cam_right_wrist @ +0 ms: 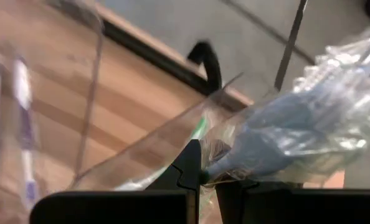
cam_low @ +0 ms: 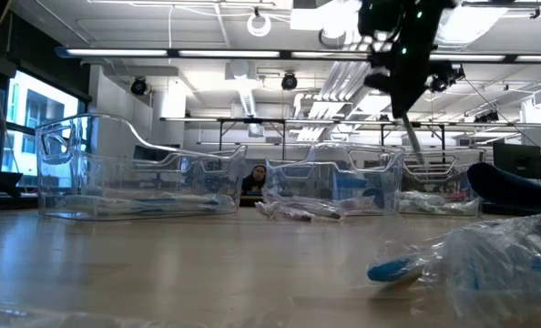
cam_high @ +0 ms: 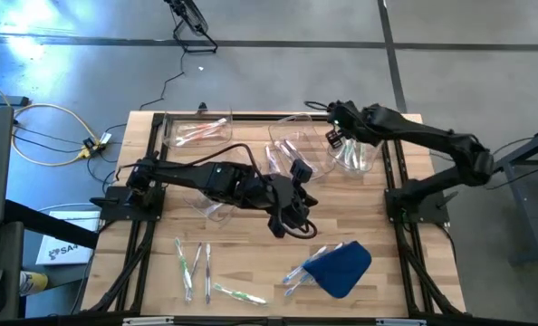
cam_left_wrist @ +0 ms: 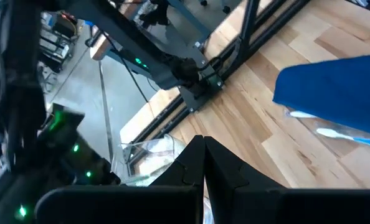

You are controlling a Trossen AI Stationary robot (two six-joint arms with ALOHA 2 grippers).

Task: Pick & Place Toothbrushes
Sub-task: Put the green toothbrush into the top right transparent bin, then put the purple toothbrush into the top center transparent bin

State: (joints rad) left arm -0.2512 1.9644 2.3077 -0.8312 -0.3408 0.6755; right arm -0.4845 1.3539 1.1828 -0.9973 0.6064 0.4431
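The table (cam_high: pixel 142 263) is a pale wooden top of butcher-block planks, edged by dark metal rails. A blue cloth (cam_high: pixel 344 267) lies on it near the front edge, toward the right, and serves as the landmark here. Wrapped toothbrushes (cam_high: pixel 298 272) lie touching the cloth's left side, partly tucked under it. Further left of the cloth, several loose toothbrushes with green accents (cam_high: pixel 195 263) lie flat on the wood, some side by side, one angled nearest the front edge. Well behind the cloth, three clear plastic bins stand along the far side: a left bin (cam_high: pixel 195 131), a middle bin (cam_high: pixel 292 145) and a right bin (cam_high: pixel 355 156).
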